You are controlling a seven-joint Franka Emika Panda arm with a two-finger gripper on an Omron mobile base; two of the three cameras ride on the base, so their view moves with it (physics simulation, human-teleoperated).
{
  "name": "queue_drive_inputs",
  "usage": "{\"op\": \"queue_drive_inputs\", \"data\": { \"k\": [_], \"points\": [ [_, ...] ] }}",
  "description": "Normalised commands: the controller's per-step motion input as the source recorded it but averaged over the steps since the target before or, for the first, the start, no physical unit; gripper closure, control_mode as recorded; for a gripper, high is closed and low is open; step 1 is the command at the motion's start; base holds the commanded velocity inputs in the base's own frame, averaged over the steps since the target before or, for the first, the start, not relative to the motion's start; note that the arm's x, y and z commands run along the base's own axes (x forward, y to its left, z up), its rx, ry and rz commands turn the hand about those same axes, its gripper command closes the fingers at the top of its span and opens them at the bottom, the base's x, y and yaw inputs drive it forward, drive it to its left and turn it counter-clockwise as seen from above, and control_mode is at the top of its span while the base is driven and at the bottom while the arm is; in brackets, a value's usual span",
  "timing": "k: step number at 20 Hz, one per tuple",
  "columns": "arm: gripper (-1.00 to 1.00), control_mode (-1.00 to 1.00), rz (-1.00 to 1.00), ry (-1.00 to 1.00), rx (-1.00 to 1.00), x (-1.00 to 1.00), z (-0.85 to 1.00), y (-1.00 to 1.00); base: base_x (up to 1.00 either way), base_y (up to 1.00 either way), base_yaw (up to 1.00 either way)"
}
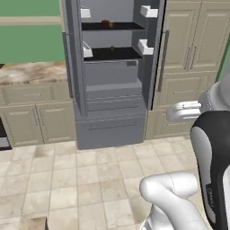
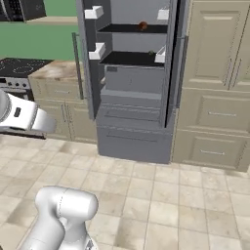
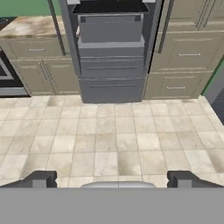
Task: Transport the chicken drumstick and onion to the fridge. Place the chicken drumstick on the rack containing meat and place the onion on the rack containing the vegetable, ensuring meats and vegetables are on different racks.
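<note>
The fridge (image 1: 112,72) stands open in the upper middle of both base views, and the two black shelves are where care is needed. On the rack containing meat (image 1: 114,26), upper centre of the left base view, sits a small brown-orange lump with a reddish one touching or just beside it (image 2: 142,25); at this size I cannot tell whether the chicken drumstick, the onion or both are there. A tiny green vegetable (image 2: 151,52) rests on the rack containing the vegetable (image 1: 112,54) below. The gripper (image 3: 111,183) points at the tiled floor (image 3: 109,144) in the lower part of the hand view, jaws spread wide and carrying nothing. I would judge the sound move is to back away from the fridge.
</note>
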Motion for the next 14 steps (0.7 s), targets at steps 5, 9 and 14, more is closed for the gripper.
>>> {"op": "queue_drive_inputs", "data": {
  "k": [5,9,14],
  "points": [
    [-1.00,1.00,0.00,0.00,0.00,0.00,0.00,0.00,-1.00,0.00,0.00],
    [-1.00,1.00,0.00,0.00,0.00,0.00,0.00,0.00,-1.00,0.03,0.00],
    [-1.00,1.00,0.00,0.00,0.00,0.00,0.00,0.00,-1.00,0.05,0.00]
  ]
}}
